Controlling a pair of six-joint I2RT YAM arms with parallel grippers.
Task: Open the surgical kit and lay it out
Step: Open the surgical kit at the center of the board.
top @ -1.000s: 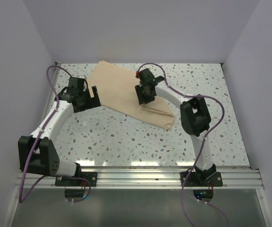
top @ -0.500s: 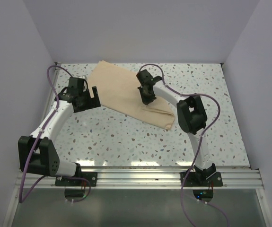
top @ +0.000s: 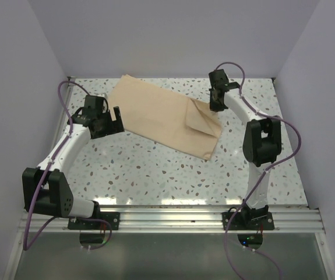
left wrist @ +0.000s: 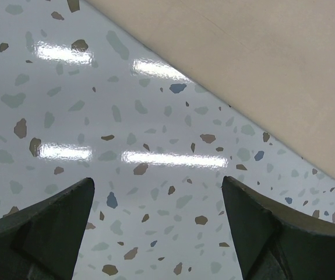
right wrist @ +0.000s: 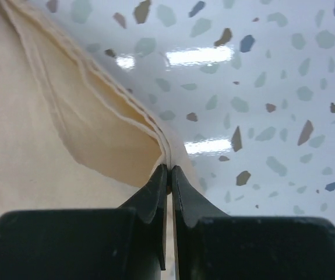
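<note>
The right pincer (right wrist: pixel 168 173) pinched a flap (top: pixel 201 119) of the beige cloth wrap (top: pixel 155 114) on the counter (top: pixel 155 169); the left pincer (left wrist: pixel 158 221) hovered spread beside it. Unfolding seemed underway; the flap likely needed drawing outward.

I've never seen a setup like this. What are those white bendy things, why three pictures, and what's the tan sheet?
Those are two robot arms bolted to the near edge of a speckled table. The big picture looks down from above and behind them; the other two come from small cameras on each wrist, so each arm's own fingers show at the bottom. A folded tan cloth lies on the table. The right gripper is pinched shut on the cloth's edge, where a flap is turned back. The left gripper is open over bare table beside the cloth, holding nothing.
</note>
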